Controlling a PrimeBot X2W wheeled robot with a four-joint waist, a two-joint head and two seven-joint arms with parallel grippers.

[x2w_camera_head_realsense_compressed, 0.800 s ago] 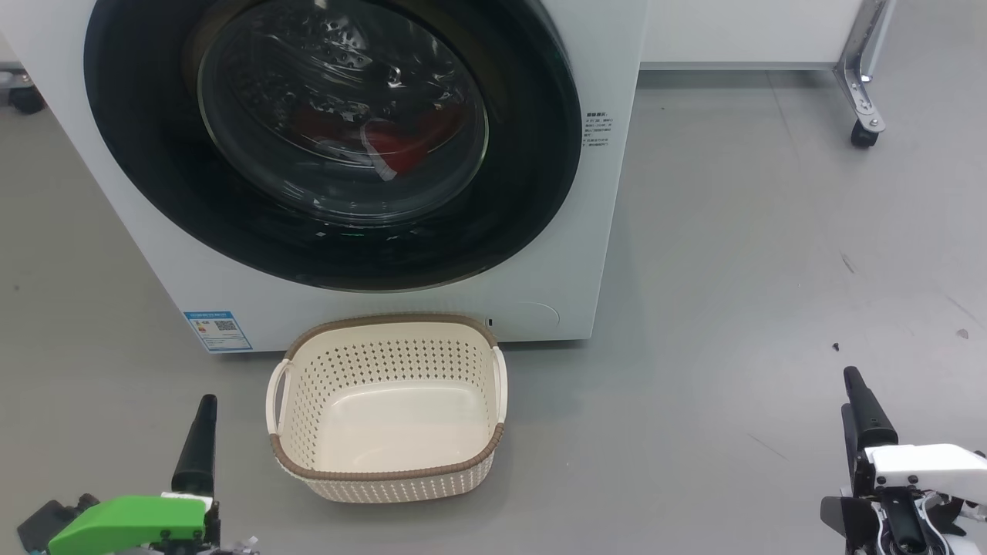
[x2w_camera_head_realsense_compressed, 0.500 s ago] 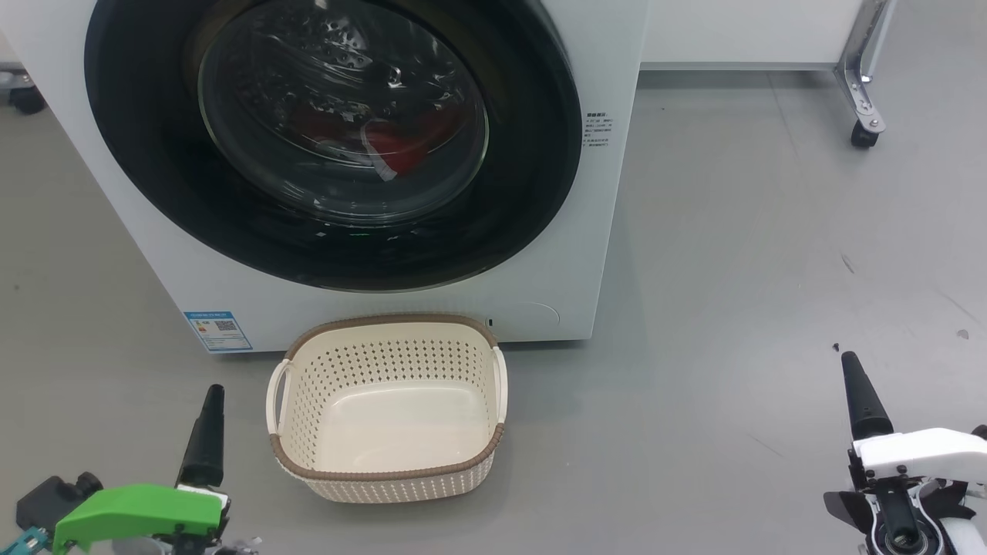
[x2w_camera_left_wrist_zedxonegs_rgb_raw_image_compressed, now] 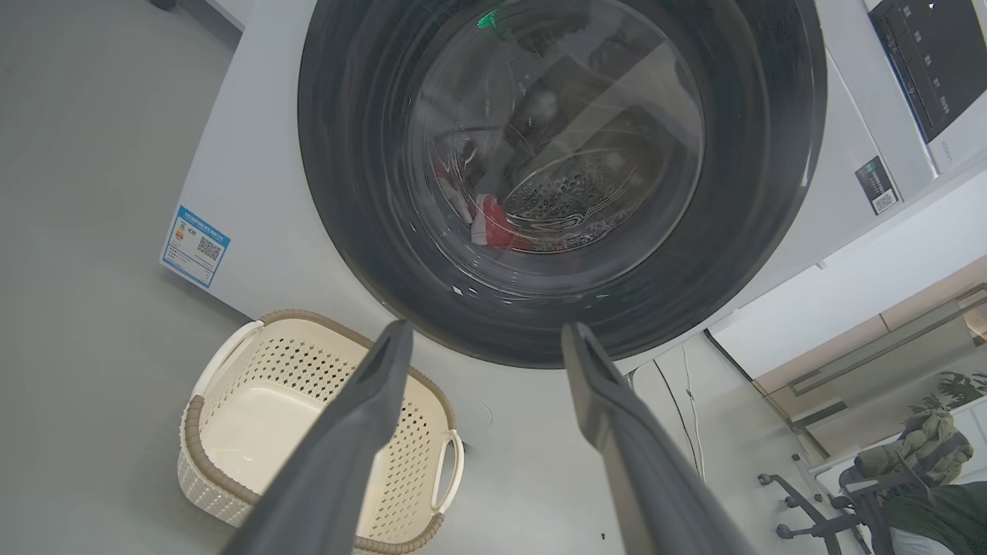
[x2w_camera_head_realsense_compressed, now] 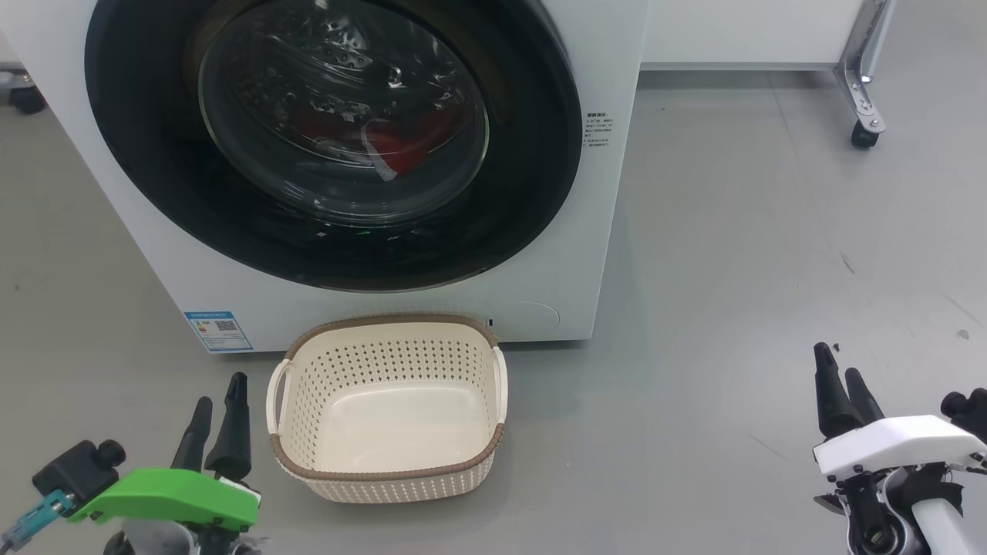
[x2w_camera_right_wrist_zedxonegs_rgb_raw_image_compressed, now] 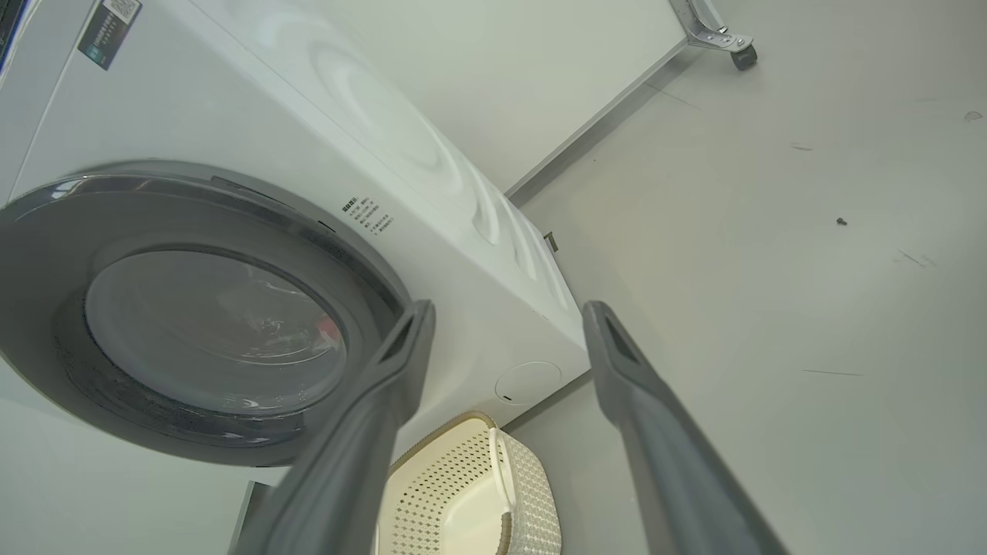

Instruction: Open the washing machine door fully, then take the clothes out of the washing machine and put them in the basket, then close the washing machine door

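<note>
The washing machine [x2w_camera_head_realsense_compressed: 609, 231] stands on the floor [x2w_camera_head_realsense_compressed: 732, 270] with its front turned toward the robot, a white box. The door [x2w_camera_head_realsense_compressed: 532, 193] sits shut against that front, a round black ring with a bulging glass window facing straight out. Behind the glass the clothes [x2w_camera_head_realsense_compressed: 397, 146] lie low in the drum [x2w_camera_head_realsense_compressed: 339, 62], a red heap with a white strip showing; how they are folded cannot be told through the reflections. The basket [x2w_camera_head_realsense_compressed: 385, 472] rests on the floor just in front of the machine, below the door, mouth up, its cream bottom in plain view. Its long axis runs left to right, parallel to the machine's front, with one handle at each short end.

The left pincer [x2w_camera_head_realsense_compressed: 220, 389] hovers low just left of the basket, its two dark fingers parted and holding nothing. In the left wrist view they point up toward the bottom of the door, with the basket under the finger on that view's left. The right pincer [x2w_camera_head_realsense_compressed: 836, 361] is well off to the right over the floor, fingers likewise spread and empty. Its wrist view looks along them at the machine's right front corner.

The floor is smooth grey, with a few dark specks and faint scuffs on the right. A blue label [x2w_camera_head_realsense_compressed: 218, 330] sits at the machine's lower left corner, small printed text [x2w_camera_head_realsense_compressed: 598, 129] beside the door on the right. Behind, a white panel [x2w_camera_head_realsense_compressed: 740, 31] and a metal leg [x2w_camera_head_realsense_compressed: 857, 77] on a caster.
</note>
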